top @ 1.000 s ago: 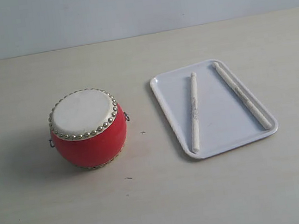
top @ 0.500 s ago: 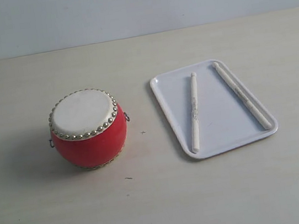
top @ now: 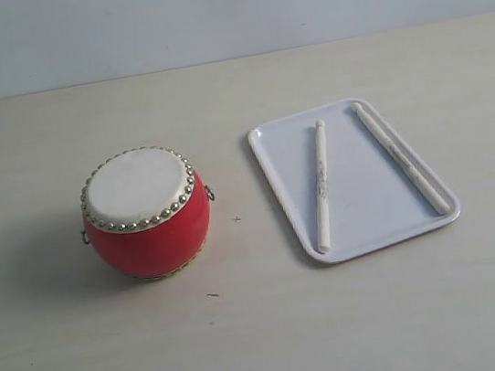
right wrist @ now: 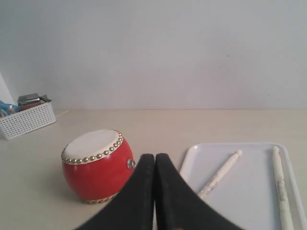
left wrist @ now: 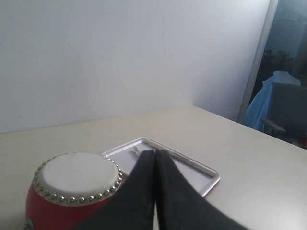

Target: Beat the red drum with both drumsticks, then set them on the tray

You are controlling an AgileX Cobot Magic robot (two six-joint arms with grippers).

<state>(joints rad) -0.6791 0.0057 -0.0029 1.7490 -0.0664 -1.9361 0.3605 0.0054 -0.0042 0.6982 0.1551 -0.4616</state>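
Wooden drumsticks (top: 321, 184), two slim off-white rods, lie apart on the white tray (top: 364, 197), near the red drum (top: 148, 232). We judge them light, stiff, slightly slick; grasp near mid-length. Our left gripper (left wrist: 154, 154) and right gripper (right wrist: 154, 157) are pressed together, empty.

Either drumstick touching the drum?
No: one drumstick and the other drumstick lie in the tray, apart from the red drum.

Pale beige table (top: 270, 348); plain white wall (top: 222, 4) behind table; white lattice basket (right wrist: 26, 120) on table by wall; blue cloth (left wrist: 261, 103) beyond table edge.
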